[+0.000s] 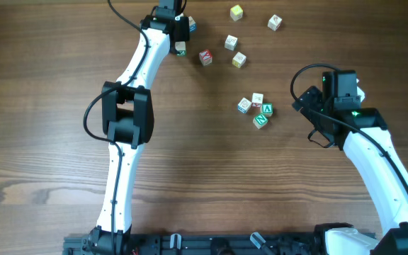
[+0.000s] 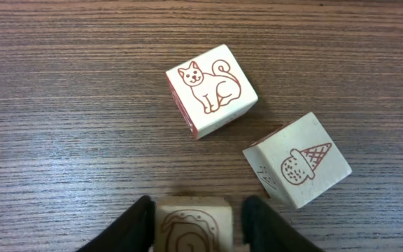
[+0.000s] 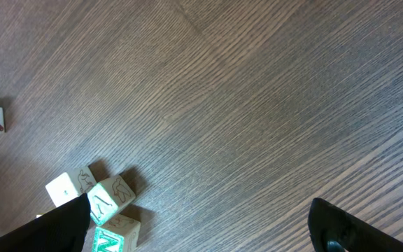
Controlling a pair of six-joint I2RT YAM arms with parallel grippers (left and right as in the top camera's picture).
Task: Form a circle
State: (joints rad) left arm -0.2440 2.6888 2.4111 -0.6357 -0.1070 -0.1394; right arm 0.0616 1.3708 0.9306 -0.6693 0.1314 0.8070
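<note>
Two left gripper (image 2: pixel 199 204) fingers (image 2: pixel 135 227) flank a swirl-marked cube (image 2: pixel 191 227), grip unconfirmed, likely destined for the circle (image 1: pixel 256 110); right gripper (image 3: pixel 200 205) idle, spread wide.

Soft, even light covers the dark brown wood-grain table (image 1: pixel 41 142), a pale sheen toward 7 o'clock in the left wrist view, shadows faint, focus sharp.
</note>
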